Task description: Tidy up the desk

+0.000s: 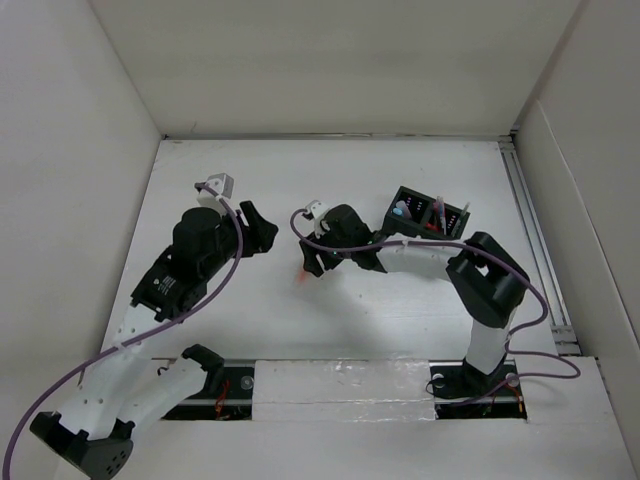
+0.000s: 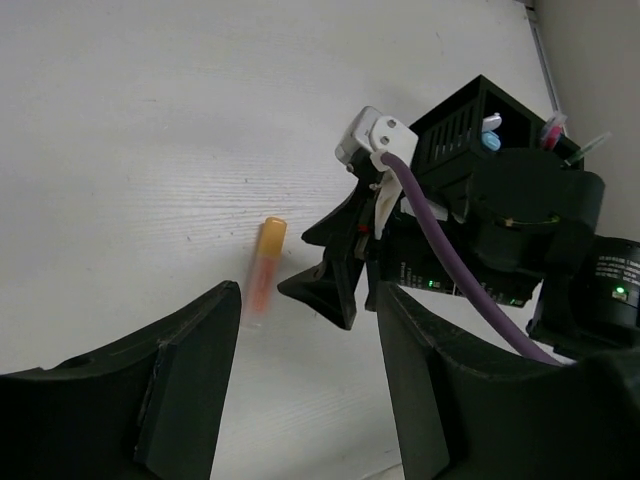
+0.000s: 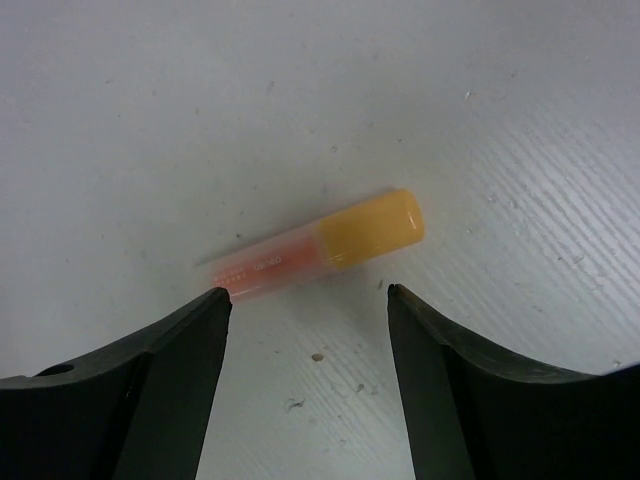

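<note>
White wall panels (image 1: 80, 150) close in the desk (image 1: 400, 330), a flat matte tabletop that fills the middle of the top view, with a metal rail (image 1: 535, 250) along its right edge. Both arms reach out over it from the near edge. A black organizer box (image 1: 428, 215) sits on the right part of the desk, near the rail, with a few pens standing in it. The left gripper (image 1: 262, 230) hangs over the left-centre of the desk, its jaws wide apart and holding nothing. The right gripper (image 3: 307, 292) is low over the centre, jaws likewise spread and holding nothing. A small orange tube (image 3: 320, 245) with a yellow cap lies flat on the desk just beyond its fingertips.
</note>
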